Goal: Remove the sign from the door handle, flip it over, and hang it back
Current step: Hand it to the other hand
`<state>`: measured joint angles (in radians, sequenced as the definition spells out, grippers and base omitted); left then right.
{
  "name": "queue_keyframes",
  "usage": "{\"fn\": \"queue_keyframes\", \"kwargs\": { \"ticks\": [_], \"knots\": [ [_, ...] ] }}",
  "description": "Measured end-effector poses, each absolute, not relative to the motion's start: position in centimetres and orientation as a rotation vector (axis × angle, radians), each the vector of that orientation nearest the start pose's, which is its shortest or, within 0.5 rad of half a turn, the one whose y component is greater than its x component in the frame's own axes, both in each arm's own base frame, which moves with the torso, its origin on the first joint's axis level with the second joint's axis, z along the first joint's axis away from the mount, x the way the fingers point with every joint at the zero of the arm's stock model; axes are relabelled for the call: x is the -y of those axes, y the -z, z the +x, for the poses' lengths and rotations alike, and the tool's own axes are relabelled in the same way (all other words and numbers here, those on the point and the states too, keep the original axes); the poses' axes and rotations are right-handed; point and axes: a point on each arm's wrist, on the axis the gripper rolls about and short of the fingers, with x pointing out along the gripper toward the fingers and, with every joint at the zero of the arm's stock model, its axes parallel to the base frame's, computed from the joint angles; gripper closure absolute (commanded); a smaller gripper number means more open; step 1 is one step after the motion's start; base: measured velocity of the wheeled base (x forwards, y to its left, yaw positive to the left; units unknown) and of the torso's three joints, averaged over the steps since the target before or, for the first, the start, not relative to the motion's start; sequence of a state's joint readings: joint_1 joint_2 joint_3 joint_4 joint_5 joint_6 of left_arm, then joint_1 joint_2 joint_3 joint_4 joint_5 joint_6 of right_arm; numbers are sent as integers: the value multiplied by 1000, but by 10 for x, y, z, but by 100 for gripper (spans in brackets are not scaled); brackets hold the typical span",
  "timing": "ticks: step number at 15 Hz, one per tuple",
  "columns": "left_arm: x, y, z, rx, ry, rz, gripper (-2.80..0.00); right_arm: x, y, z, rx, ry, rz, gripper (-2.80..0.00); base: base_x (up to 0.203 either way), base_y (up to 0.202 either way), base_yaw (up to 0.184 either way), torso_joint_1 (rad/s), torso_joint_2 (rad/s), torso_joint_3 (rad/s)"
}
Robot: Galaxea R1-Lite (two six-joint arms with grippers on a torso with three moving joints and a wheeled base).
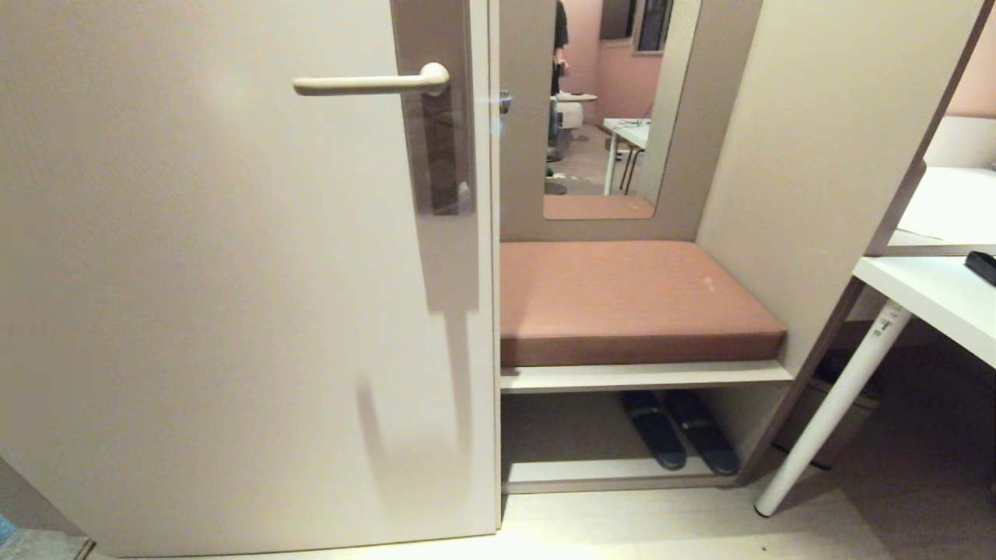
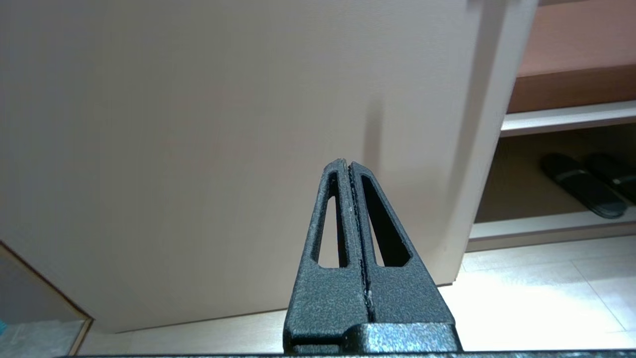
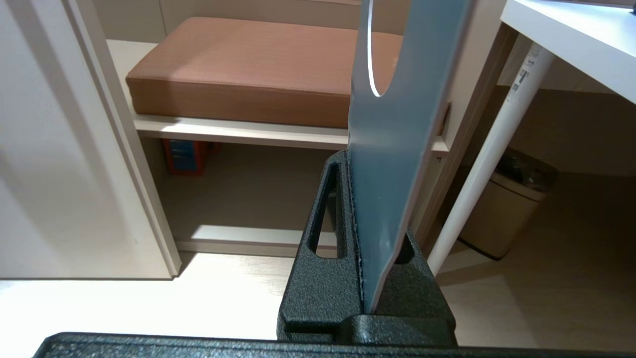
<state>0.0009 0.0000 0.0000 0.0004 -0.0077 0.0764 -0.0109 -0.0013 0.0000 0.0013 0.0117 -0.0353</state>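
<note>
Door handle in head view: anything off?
Yes. The door handle is bare; no sign hangs on it. The sign is clamped edge-on in the right gripper, low beside the bench, blue-grey face showing. Left gripper is shut, empty.

You will find no wording here that you can actually read. The sign (image 3: 392, 149), seen nearly edge-on in the right wrist view, shows you only a plain blue-grey face with no lettering visible. The white leg (image 3: 489, 149) under the surface at the right carries a small sticker (image 3: 522, 75) with dark print, also seen in the head view (image 1: 882, 325), but its marks are too small for you to make out.
</note>
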Motion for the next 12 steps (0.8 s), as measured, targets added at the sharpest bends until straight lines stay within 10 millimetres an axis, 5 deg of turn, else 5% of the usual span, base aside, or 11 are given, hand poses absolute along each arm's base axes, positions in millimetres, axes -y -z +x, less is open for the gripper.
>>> {"fn": "queue_keyframes", "kwargs": {
  "ticks": [12],
  "knots": [
    [0, -75, -23, 0, 6, 76, 0, -1, -75, -23, -1, -6, -44, 0, 0, 0, 0, 0, 0, 0]
  ]
}}
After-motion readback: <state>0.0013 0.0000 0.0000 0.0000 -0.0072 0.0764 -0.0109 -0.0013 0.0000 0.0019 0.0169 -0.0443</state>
